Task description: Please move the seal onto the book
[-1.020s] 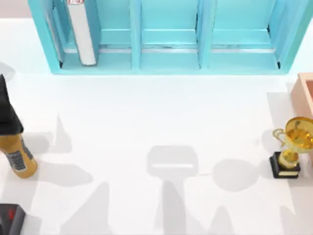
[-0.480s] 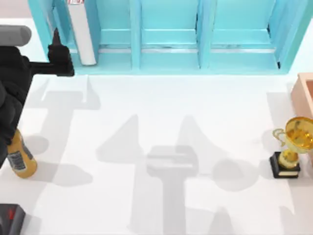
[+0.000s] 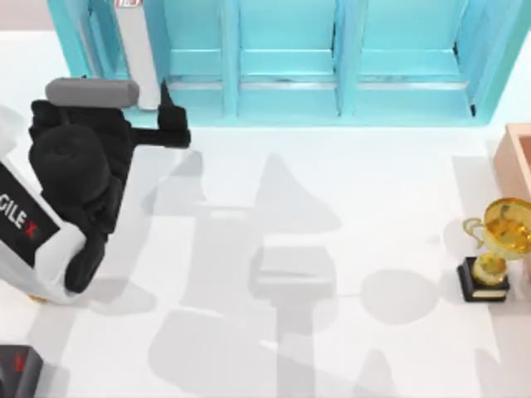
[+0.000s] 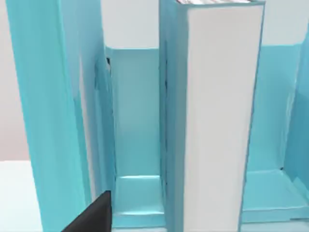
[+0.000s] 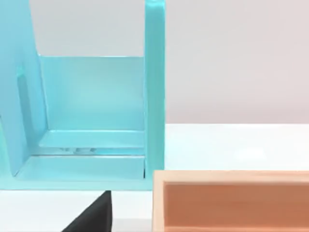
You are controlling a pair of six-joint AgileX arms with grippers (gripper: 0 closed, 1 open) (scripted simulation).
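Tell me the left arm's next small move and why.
Probably ease the left gripper forward toward the book. The book stands upright in the shelf unit's leftmost bay, the gripper sits just in front of it, apart, and the left wrist view faces its white page edges.

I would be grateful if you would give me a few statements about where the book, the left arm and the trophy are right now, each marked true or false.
1. The book stands upright in the leftmost compartment of the turquoise shelf unit. True.
2. The left gripper is at the table's right edge beside the trophy. False: it is at the left, just in front of the shelf, close to the book.
3. The gold trophy stands on the table near its right edge. True.
4. The book lies flat on the table with its cover up. False: in the left wrist view its white page edges rise vertically inside the shelf.
5. A peach-coloured box sits beside the shelf's end. True.
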